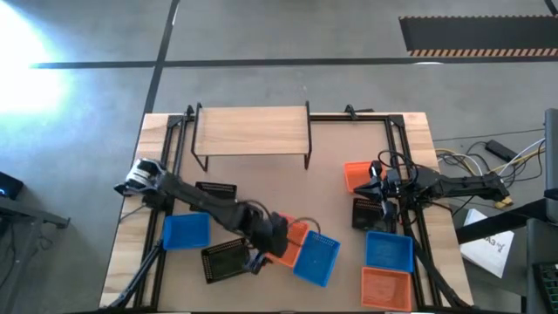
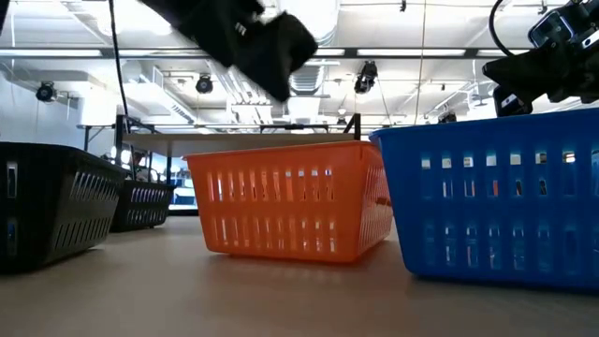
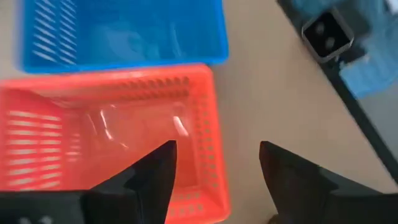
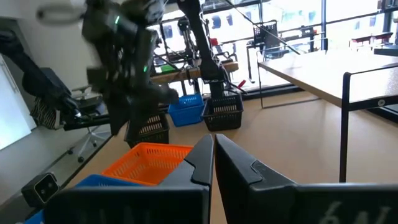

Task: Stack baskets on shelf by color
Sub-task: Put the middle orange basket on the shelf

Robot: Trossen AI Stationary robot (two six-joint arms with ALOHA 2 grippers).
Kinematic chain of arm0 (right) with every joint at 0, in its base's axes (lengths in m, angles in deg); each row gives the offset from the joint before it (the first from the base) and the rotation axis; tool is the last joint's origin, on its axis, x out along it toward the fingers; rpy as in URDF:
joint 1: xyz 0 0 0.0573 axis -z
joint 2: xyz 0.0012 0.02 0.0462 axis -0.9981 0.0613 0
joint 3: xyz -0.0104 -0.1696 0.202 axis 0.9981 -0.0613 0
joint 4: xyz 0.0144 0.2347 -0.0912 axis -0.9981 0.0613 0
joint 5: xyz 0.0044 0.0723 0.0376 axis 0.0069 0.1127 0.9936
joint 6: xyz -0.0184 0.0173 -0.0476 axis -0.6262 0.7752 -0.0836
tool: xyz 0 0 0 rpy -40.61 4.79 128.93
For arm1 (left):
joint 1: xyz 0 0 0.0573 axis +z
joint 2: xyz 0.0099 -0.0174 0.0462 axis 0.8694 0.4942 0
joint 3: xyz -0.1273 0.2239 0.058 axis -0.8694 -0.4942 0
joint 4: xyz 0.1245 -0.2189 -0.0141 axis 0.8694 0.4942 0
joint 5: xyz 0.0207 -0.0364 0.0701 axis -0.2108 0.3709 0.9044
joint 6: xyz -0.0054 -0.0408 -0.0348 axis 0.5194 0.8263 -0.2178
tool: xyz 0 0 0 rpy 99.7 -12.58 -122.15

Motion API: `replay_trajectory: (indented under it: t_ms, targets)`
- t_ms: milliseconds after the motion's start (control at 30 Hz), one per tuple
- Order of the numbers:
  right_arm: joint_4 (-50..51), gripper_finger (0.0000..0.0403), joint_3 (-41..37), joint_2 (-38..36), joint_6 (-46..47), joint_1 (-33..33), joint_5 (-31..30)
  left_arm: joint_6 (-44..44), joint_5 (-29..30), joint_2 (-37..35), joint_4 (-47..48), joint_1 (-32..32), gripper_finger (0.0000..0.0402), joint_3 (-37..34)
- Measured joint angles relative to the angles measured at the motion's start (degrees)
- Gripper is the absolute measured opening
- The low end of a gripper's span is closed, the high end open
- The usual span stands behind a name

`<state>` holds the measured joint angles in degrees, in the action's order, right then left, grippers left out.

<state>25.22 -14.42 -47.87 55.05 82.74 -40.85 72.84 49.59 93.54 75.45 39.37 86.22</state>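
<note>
The orange basket (image 3: 118,137) is glossy plastic; its smooth floor throws back white glare, and its walls are pierced with slots. The blue basket (image 3: 124,31) beside it has the same shiny, slotted plastic. The black baskets (image 2: 56,211) look like the same moulded plastic, with a duller sheen. The shelf (image 1: 252,131) is pale, matt wood with visible grain, on thin black metal legs. The tabletop (image 1: 288,187) is smooth, matt and plain tan. The left gripper's fingers (image 3: 155,180) are matt black.

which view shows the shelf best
The high view: the whole shelf shows from above, its plank bare. The right wrist view catches one end and a leg; the low view only glimpses it behind the baskets; the left wrist view misses it.
</note>
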Motion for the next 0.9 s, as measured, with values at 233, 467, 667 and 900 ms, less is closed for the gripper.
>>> replay_trajectory:
  t_ms: [233,467,667,900]
  targets:
    - [0.0,0.0009,0.0,0.0,0.02,0.0,0.0,0.0,4.78,5.75,-4.49,-1.97,0.017,0.27]
    - [0.01,0.0009,0.0,0.0,0.02,0.01,-0.02,1.47,10.27,5.49,-4.33,-1.99,0.0114,-1.3]
    - [0.0,0.0009,-0.01,0.0,0.02,0.0,-0.01,3.02,11.96,5.93,-3.8,-1.99,0.0067,-3.03]
    - [0.0,0.0009,0.01,0.0,0.02,0.02,-0.02,3.33,16.67,3.56,-2.83,-1.93,0.0007,-2.0]
